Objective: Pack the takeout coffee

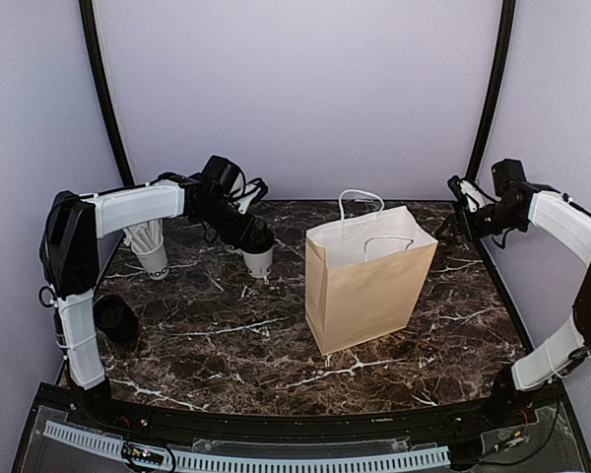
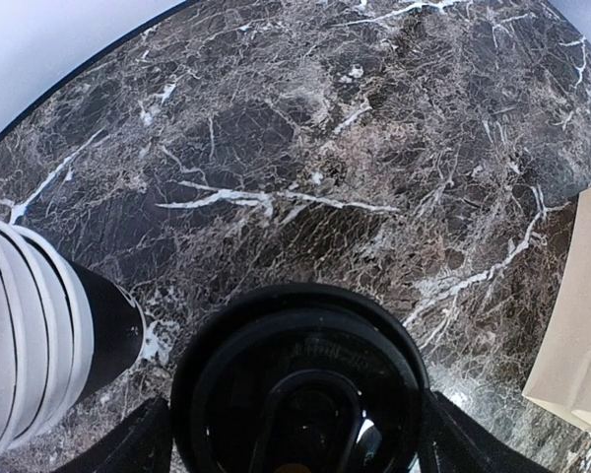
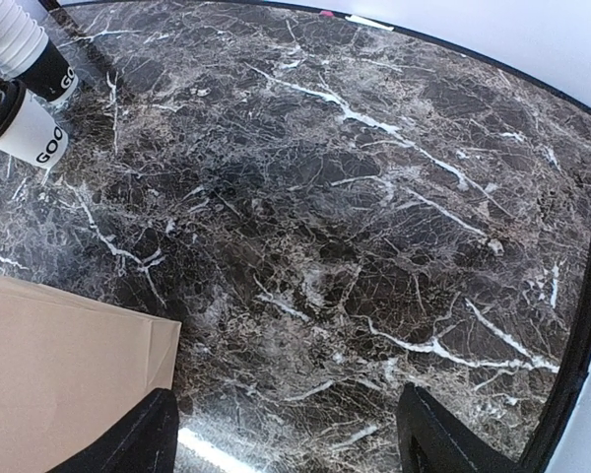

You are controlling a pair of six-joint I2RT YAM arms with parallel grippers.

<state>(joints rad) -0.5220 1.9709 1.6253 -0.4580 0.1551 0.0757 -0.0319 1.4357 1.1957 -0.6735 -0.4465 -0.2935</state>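
Observation:
One takeout coffee (image 1: pixel 260 262), a small white cup with a black lid (image 2: pixel 300 374), stands on the marble table left of the brown paper bag (image 1: pixel 369 286). My left gripper (image 1: pixel 255 240) is lowered over it. In the left wrist view the left gripper (image 2: pixel 295 443) is open, one finger on each side of the lid, close to its rim with a thin gap on the left. The same cup (image 3: pixel 25 130) shows far off in the right wrist view. My right gripper (image 1: pixel 464 212) hangs open and empty at the table's back right, beside the bag's corner (image 3: pixel 59 374).
A stack of lidless white cups (image 2: pixel 25 345) stands right beside the gripped-around cup, also the stack (image 3: pixel 18 37). A white cup of white sticks (image 1: pixel 152 254) stands at the left. A black object (image 1: pixel 116 320) sits near the left edge. The bag (image 2: pixel 581 325) stands open and upright.

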